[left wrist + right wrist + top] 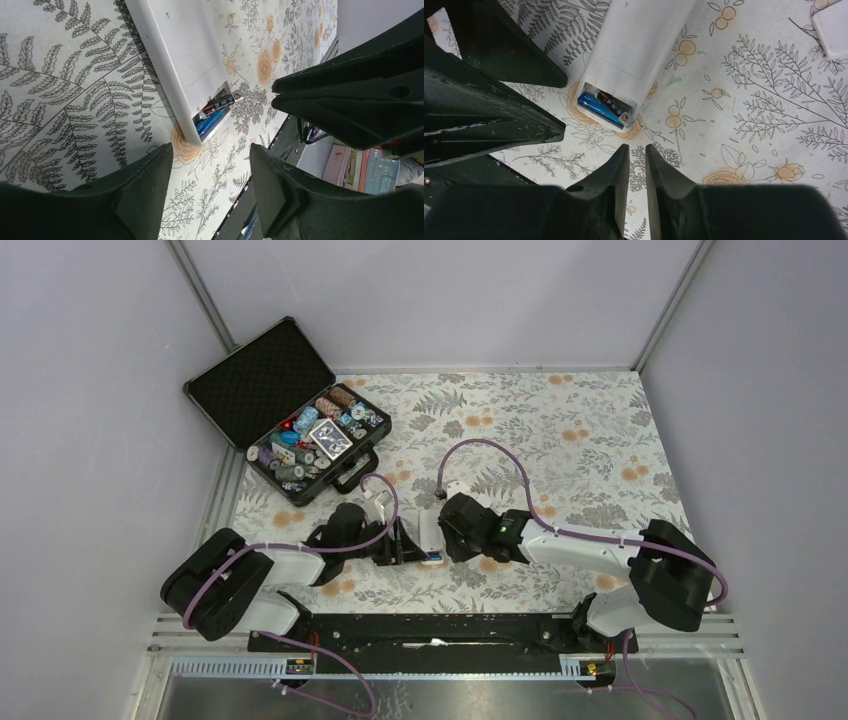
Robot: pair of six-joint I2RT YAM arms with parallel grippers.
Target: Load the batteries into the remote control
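Note:
The white remote control [430, 533] lies back up on the floral cloth between my two grippers. Its battery bay at the near end is open. In the left wrist view the remote [182, 55] holds a blue battery [211, 123] and a dark battery [220, 102] side by side. The right wrist view shows the remote [641, 40] with the blue battery [596, 107] and the dark one [615, 105] in the bay. My left gripper [210, 162] is open and empty just short of the bay end. My right gripper [637, 150] is shut and empty, just off that end.
An open black case [300, 430] of thread spools stands at the back left. A small white flat piece [831, 27] lies on the cloth to the right of the remote. The black base rail [430, 630] runs along the near edge.

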